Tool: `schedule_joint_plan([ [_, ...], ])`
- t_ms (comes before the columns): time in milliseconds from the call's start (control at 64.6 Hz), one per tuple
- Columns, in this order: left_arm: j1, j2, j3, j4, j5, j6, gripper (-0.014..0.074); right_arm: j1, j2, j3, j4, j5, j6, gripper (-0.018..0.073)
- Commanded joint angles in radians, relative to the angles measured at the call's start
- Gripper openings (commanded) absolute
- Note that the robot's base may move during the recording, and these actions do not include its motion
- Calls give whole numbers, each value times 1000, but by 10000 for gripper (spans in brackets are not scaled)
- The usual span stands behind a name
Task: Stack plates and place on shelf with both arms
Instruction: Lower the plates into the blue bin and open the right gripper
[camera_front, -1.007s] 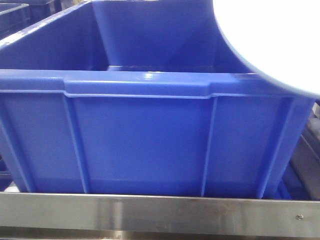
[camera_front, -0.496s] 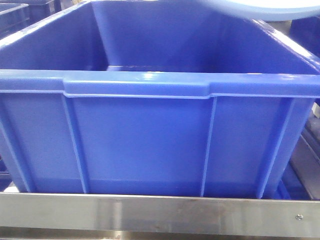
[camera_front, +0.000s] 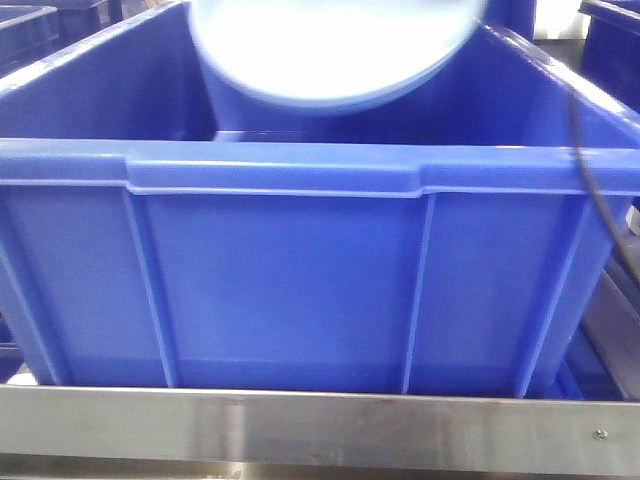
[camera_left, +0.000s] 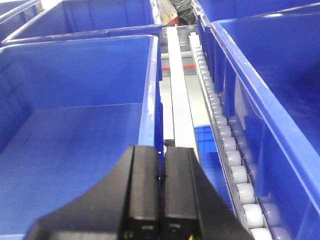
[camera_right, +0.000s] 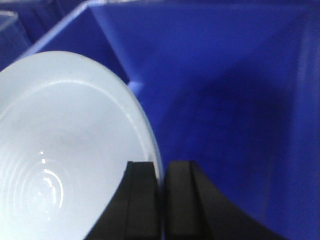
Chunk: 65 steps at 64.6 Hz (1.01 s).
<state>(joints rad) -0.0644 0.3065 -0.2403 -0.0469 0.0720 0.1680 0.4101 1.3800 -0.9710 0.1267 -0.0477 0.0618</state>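
A pale bluish-white plate (camera_front: 330, 50) hangs blurred above the open blue crate (camera_front: 280, 270) at the top centre of the front view. My right gripper (camera_right: 161, 167) is shut on its right rim; the glossy ringed plate (camera_right: 65, 150) fills the left of the right wrist view. I cannot tell whether a second plate lies under it. My left gripper (camera_left: 161, 150) is shut on nothing, over the wall of a blue crate (camera_left: 75, 135). The shelf shows as a brushed steel front rail (camera_front: 320, 430) and a roller track (camera_left: 225, 137).
Blue crates stand side by side on the shelf, one at the right (camera_left: 280, 85) and others behind. A white strip (camera_left: 180, 100) runs between them beside the rollers. A dark cable (camera_front: 590, 180) hangs at the right of the front view.
The plate has swung from the upper right corner to the top centre, leftward over the crate's opening. The crate and rail have not moved.
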Motion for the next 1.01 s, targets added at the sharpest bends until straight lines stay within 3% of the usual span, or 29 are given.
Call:
schedule_joint_plan([
  [0, 3, 6, -31, -2, -88, -5, 80, 16, 23, -74, -7, -106, 0, 57],
  [325, 3, 6, -31, -2, -88, -5, 80, 39, 115, -98, -7, -81, 0, 288],
  [728, 3, 6, -31, -2, -88, -5, 80, 39, 112, -100, -5, -2, 0, 298],
  [883, 3, 6, -31, -2, -88, -5, 80, 39, 109, -101, -5, 15, 0, 396],
  [991, 3, 6, -31, -2, -88, -5, 80, 39, 109, -108, -5, 48, 0, 398],
])
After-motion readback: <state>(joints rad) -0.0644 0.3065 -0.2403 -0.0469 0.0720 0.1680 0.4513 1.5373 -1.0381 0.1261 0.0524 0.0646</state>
